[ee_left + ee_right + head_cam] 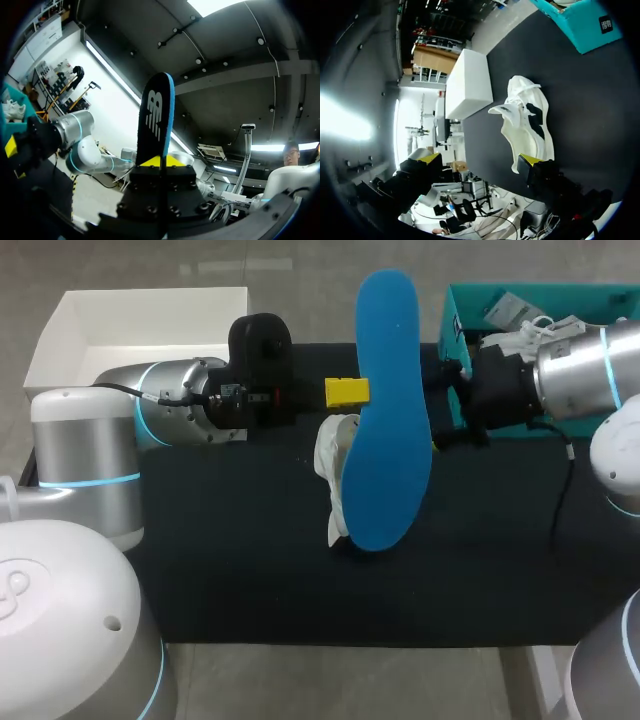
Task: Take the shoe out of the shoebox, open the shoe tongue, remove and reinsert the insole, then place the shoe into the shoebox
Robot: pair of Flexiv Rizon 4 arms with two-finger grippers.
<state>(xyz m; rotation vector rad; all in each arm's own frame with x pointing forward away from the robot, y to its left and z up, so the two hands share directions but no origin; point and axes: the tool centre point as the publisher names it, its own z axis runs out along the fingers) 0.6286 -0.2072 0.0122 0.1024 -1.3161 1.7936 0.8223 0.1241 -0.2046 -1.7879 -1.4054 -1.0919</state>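
Observation:
My left gripper (346,392) is shut on the blue insole (385,410) and holds it up above the table, its long side toward the head camera. In the left wrist view the insole (156,117) stands edge-on between the yellow tips (161,161), its dark printed face showing. The white shoe (335,475) stands on its sole on the black mat (230,570), under the insole. My right gripper (442,406) stands open just right of the insole, holding nothing. In the right wrist view the shoe (527,125) lies ahead of its open fingers (429,158).
The teal shoebox (455,325) stands at the back right, behind my right wrist, with paper inside. A white box lid (70,330) sits at the back left. The teal box (580,22) and white lid (467,82) show beyond the shoe.

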